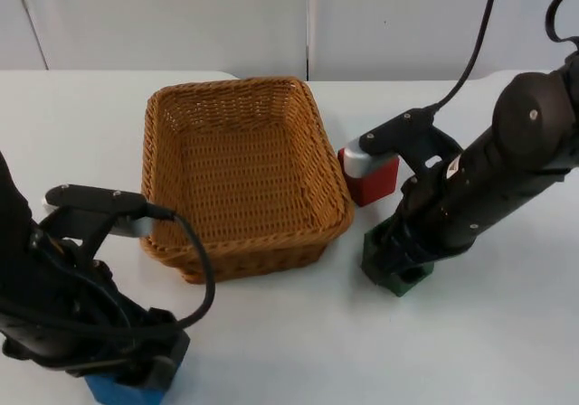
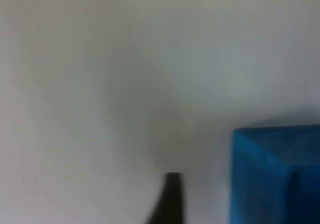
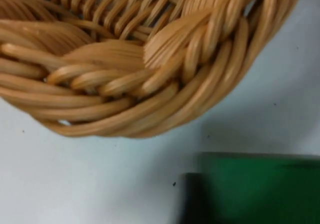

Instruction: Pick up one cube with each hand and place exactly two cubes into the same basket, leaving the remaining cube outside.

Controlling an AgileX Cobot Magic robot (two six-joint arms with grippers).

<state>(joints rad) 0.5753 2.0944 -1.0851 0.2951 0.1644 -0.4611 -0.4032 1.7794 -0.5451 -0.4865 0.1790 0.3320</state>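
- Top view: a woven basket [image 1: 244, 174] stands in the middle of the white bench [image 1: 298, 333] with nothing in it. The left pincer [image 1: 136, 378] is down at the blue cube [image 1: 113, 390] near the front edge, left of the basket and well apart from it; the arm covers most of the cube, and I cannot tell how its fingers stand. The right pincer [image 1: 398, 265] is down on the green cube [image 1: 396, 274], just off the basket's front right corner; whether it is pinching the cube I cannot tell. The red cube [image 1: 371, 181] sits beside the basket's right wall, behind the green one.
- Left wrist view: the blue cube [image 2: 275, 174] lies on the bench just beside a black fingertip [image 2: 170, 196], a narrow gap between them.
- Right wrist view: the green cube [image 3: 255, 189] lies near the basket's braided rim [image 3: 150, 69], bare bench between them.
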